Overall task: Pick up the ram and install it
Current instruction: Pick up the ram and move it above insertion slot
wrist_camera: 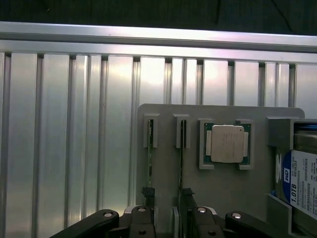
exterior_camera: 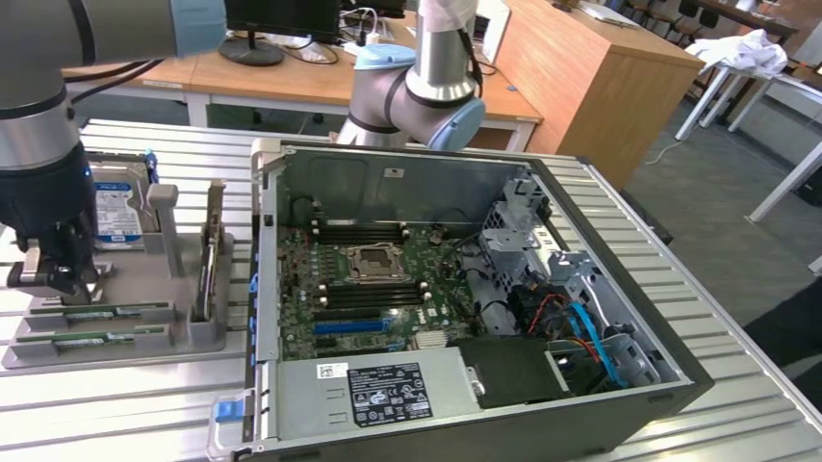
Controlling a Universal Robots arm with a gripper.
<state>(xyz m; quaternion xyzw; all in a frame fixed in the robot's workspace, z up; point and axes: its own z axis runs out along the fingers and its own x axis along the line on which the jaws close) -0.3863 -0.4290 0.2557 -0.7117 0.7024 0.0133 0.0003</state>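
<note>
Two ram sticks stand on edge in slots of a grey holder tray [wrist_camera: 223, 196]: one ram [wrist_camera: 150, 163] and a second ram [wrist_camera: 181, 158] beside it. In the exterior view they are thin green strips, one ram [exterior_camera: 103, 313] and the other [exterior_camera: 92, 338], at the exterior view's left. My gripper [wrist_camera: 171, 224] hovers right above their near ends, open, with nothing between its fingers [wrist_camera: 142, 222]. In the exterior view the gripper [exterior_camera: 54, 279] hangs over the tray's [exterior_camera: 192, 339] left side.
A square silver processor [wrist_camera: 227, 144] and a hard drive [wrist_camera: 303, 184] with a blue-white label sit in the same tray. An open computer case [exterior_camera: 385, 188] lies to the exterior view's right, motherboard [exterior_camera: 372, 298] exposed with dark memory slots [exterior_camera: 366, 232]. All rest on a ribbed aluminium table [wrist_camera: 69, 139].
</note>
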